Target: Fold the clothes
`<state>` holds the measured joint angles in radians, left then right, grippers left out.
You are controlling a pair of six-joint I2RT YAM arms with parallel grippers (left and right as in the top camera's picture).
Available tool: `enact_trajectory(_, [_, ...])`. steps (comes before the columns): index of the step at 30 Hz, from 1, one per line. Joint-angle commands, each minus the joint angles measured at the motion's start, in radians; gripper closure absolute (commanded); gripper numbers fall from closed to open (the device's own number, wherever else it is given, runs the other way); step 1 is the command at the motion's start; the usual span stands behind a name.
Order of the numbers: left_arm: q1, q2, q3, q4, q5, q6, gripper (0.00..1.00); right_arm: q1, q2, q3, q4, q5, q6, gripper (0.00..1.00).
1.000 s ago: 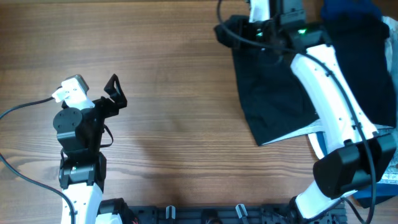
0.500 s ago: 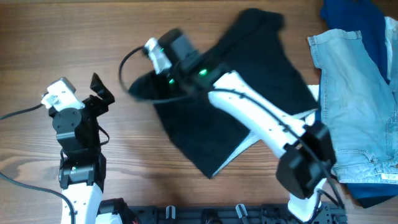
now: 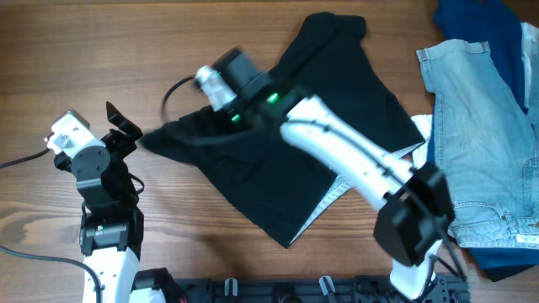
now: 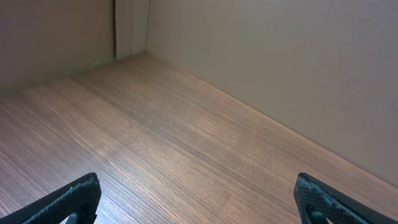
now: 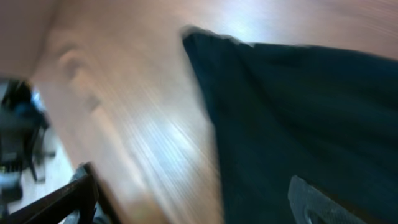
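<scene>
The black soft-fabric shorts (image 3: 253, 181) lie spread and rumpled on the brown wood-grain table (image 3: 67, 50). They are matte and creased, and a thin strip of white lining (image 3: 337, 192) shows along their near right edge. Just right of the shorts lies a pale blue denim garment (image 3: 472, 135), stiffer and seamed, and a dark blue garment (image 3: 476, 21) is bunched to the far right of the shorts at the back. My right gripper (image 5: 196, 198) hangs over the left corner of the shorts. Its view is blurred, but its two dark fingers stand wide apart, gripping nothing, one over wood and one over black cloth. My left gripper (image 4: 199, 199), just left of the shorts, is spread wide too and holds nothing.
</scene>
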<state>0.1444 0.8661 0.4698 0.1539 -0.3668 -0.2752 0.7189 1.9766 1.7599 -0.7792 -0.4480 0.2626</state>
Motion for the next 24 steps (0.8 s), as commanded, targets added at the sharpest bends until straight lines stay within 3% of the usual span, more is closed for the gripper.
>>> enact_trajectory(1, [0.006,0.005,0.019,0.005,0.012,0.009,0.0,-0.214,-0.051,0.056,-0.075,0.049,-0.028,0.0])
enact_trajectory(6, [0.006,0.035,0.019,0.004,0.255,0.009,0.0,-0.456,-0.052,0.039,-0.225,0.247,-0.027,0.0])
enact_trajectory(11, [0.0,0.153,0.019,0.012,0.404,0.009,0.0,-0.576,-0.051,-0.013,-0.284,0.39,-0.028,0.0])
enact_trajectory(17, [-0.028,0.307,0.019,0.077,0.482,0.01,0.0,-0.579,-0.05,-0.119,-0.274,0.396,-0.055,0.0])
enact_trajectory(24, [-0.068,0.344,0.019,0.101,0.48,0.114,0.0,-0.543,-0.05,-0.323,-0.279,0.391,-0.069,0.0])
